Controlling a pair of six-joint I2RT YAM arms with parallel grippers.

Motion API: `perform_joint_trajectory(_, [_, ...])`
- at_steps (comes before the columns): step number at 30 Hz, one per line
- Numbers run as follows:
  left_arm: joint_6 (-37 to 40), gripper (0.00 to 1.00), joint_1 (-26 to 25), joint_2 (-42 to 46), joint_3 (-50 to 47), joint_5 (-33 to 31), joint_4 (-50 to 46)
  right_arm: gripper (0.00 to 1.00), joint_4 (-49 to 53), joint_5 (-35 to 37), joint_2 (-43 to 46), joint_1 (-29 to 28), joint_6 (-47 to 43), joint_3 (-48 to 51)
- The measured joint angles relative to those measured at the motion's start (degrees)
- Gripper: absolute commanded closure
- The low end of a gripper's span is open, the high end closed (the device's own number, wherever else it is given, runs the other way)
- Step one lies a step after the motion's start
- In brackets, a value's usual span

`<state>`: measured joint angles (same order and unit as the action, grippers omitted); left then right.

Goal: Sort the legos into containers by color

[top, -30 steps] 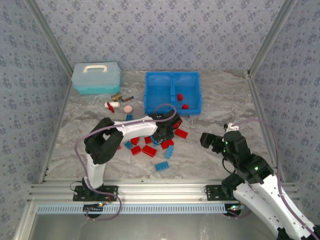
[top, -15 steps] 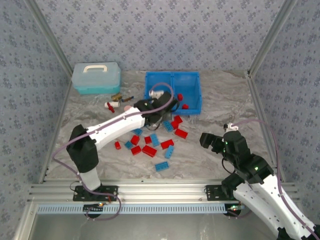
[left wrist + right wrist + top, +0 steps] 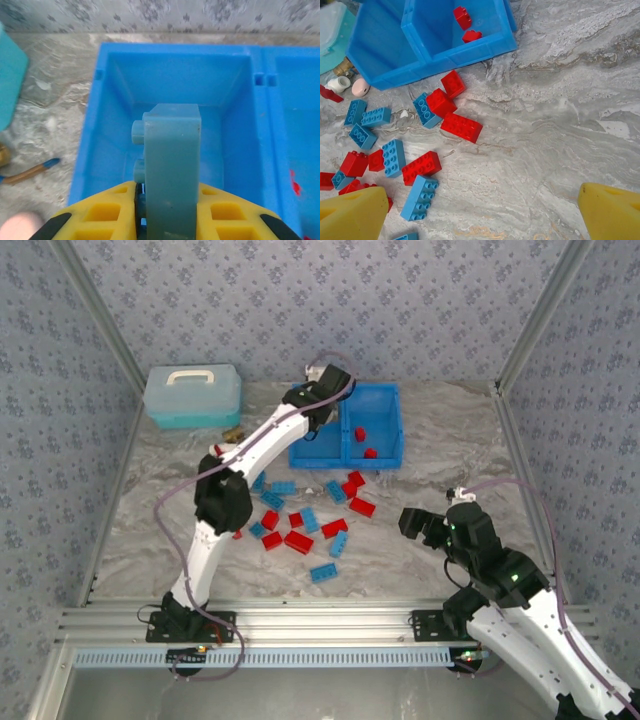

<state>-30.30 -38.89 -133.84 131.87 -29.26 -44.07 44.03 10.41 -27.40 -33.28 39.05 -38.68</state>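
A: Where did we have the blue brick [image 3: 172, 150]?

B: Pinched by one end between the yellow fingers of our left gripper [image 3: 171, 197], sticking out well beyond the fingertips. It hung over the left compartment [image 3: 165, 80] of the bin [image 3: 380, 462], which looked bare beneath it.

A: And our other gripper?

B: Our right gripper [image 3: 480, 212] was spread wide and held nothing. It hovered over the near right of the table [image 3: 560, 100], well apart from the bin.

A: What could have gone wrong from there?

B: We judged the drop the main risk. Held by so little, the brick might have tipped and tumbled on release. The centre wall [image 3: 262, 125] was just to its right, and beyond it the right compartment [image 3: 383, 410] held two red bricks [image 3: 361, 433]. A bounce over that wall would have mixed the colours.

A: Anything else?

B: The left arm reached far across the loose legos [image 3: 300, 525], its elbow [image 3: 222, 502] over their left edge. Pulling back low, we thought, could have swept some aside. We could not tell how high the brick hung above the bin floor.
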Motion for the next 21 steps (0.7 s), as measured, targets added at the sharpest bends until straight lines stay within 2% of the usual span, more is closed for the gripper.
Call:
perform_joint_trajectory(5, [0.11, 0.69, 1.2, -7.15, 3.61, 2.14, -1.44, 0.0, 1.7, -0.42, 0.0, -0.26, 0.02, -1.68])
perform_joint_trajectory(9, [-0.87, 0.58, 1.4, -8.04, 3.61, 3.1, -2.99, 0.0, 2.58, -0.83, 0.04, -0.57, 0.48, -2.25])
perform_joint_trajectory(13, [-1.25, 0.54, 1.09, -7.78, 4.2, 3.1, -3.54, 0.0, 2.69, -1.25, 0.04, -1.25, 0.87, -2.25])
perform_joint_trajectory(18, [-1.25, 0.53, 0.11, -4.07, 3.43, 3.08, -4.72, 0.0, 2.64, -1.25, -0.02, -1.66, 1.29, -2.38])
perform_joint_trajectory(21, [-1.22, 0.53, -1.33, 4.85, -3.19, 3.08, -3.61, 0.0, 2.54, -1.22, -0.02, -1.9, 1.68, -2.47])
